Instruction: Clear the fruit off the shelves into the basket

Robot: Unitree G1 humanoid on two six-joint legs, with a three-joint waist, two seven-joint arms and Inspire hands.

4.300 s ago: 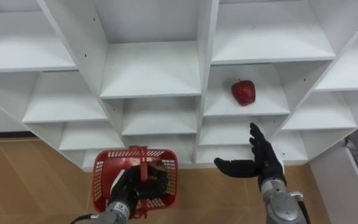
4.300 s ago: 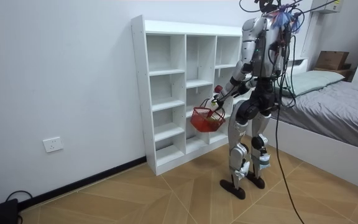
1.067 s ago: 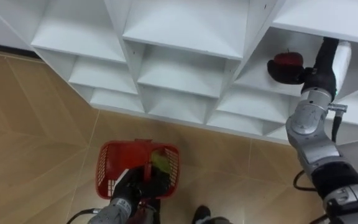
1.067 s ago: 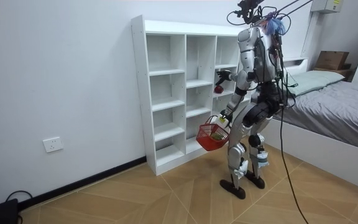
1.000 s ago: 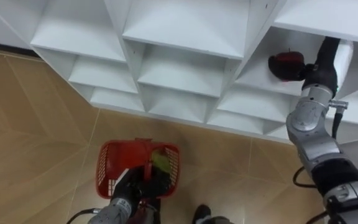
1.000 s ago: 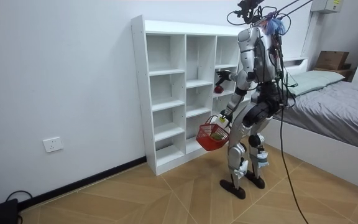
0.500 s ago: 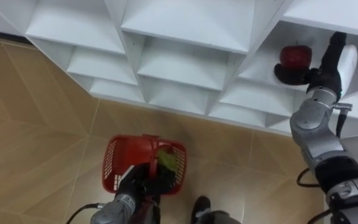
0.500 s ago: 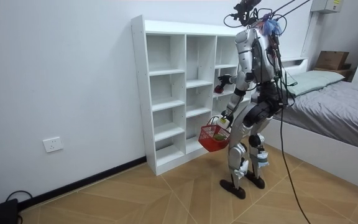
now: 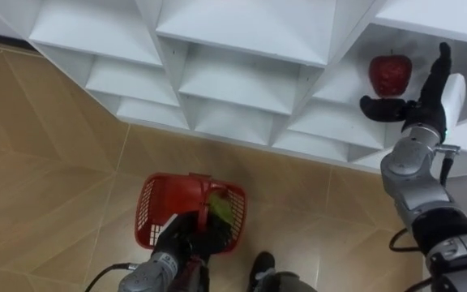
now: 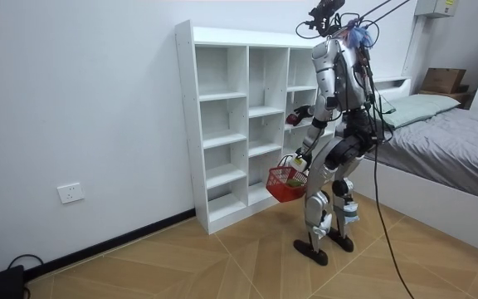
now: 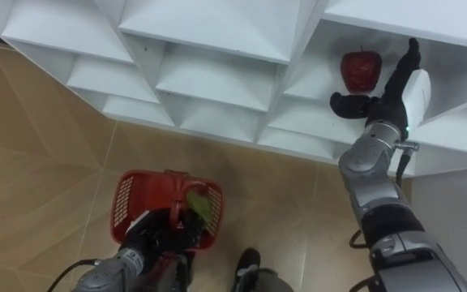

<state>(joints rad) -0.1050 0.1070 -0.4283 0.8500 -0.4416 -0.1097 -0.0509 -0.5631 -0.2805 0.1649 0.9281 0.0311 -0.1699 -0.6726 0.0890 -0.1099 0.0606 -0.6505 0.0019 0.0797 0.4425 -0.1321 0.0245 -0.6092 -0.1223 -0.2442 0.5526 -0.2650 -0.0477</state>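
1. Change: approx. 1 s ago the right robot hand (image 9: 422,104) sat tight against the glossy red apple (image 9: 390,75). Now it's spread wide, thumb out below the fruit and fingers straight up on its right, w/ a gap between. No grip.
2. Apple is on its shelf, stem up, in the robot's right-side column of the white open-fronted closet (image 9: 242,32). My read: the first grab didn't take, or the hand is resetting. Pick not done yet.
3. Left robot hand (image 9: 186,243) is curled round the handle of the red plastic mesh basket (image 9: 154,212), held low over the floor. A green fruit (image 9: 220,212) is already inside.
4. The whole head view has shifted a bit vs. earlier. That's the camera, not the shelves.
5. Room: robot stands upright facing the closet's right end on a wooden parquet floor (image 10: 222,266). There's a white wall socket (image 10: 70,193) at the room view's left and a grey bed (image 10: 446,133) behind the robot at the room view's right.
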